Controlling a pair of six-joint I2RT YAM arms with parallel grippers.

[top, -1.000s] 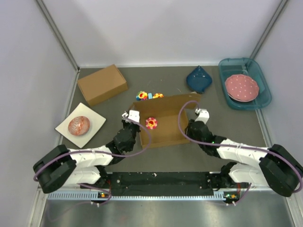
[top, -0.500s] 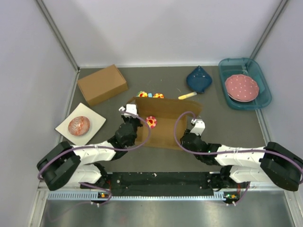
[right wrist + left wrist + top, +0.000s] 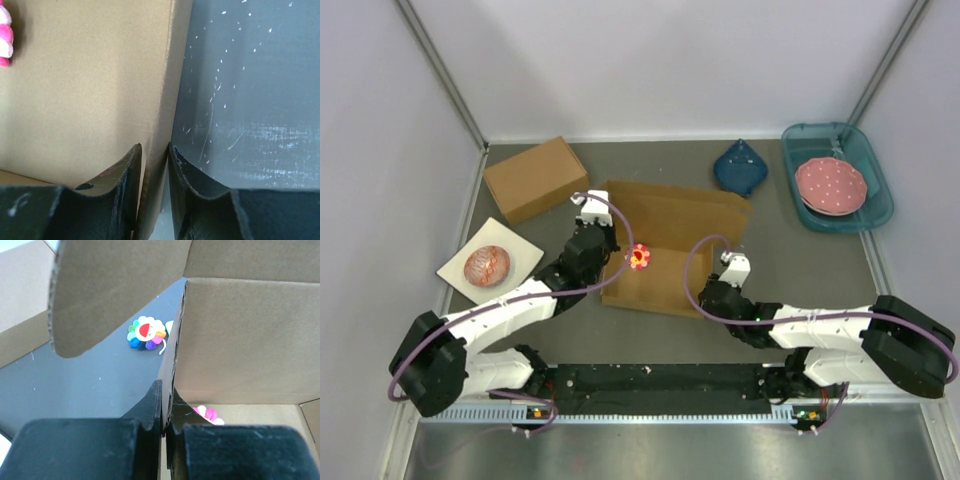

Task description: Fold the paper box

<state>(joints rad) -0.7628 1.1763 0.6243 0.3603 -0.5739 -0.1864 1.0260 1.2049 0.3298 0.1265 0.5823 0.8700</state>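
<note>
We're in a robotics lab test cell: plain white panel walls point(image 3: 670, 60) on aluminium struts point(image 3: 440, 70), a grey mat tabletop point(image 3: 820, 262), arms point(image 3: 510, 320) bolted to a black base rail point(image 3: 660, 378) with a slotted cable duct point(image 3: 620, 412) along the near edge.

No writing, label, brand mark, number or sign could be read in any of the three views. The paper box point(image 3: 665, 285) showed only plain brown cardboard on every face that was visible.
</note>
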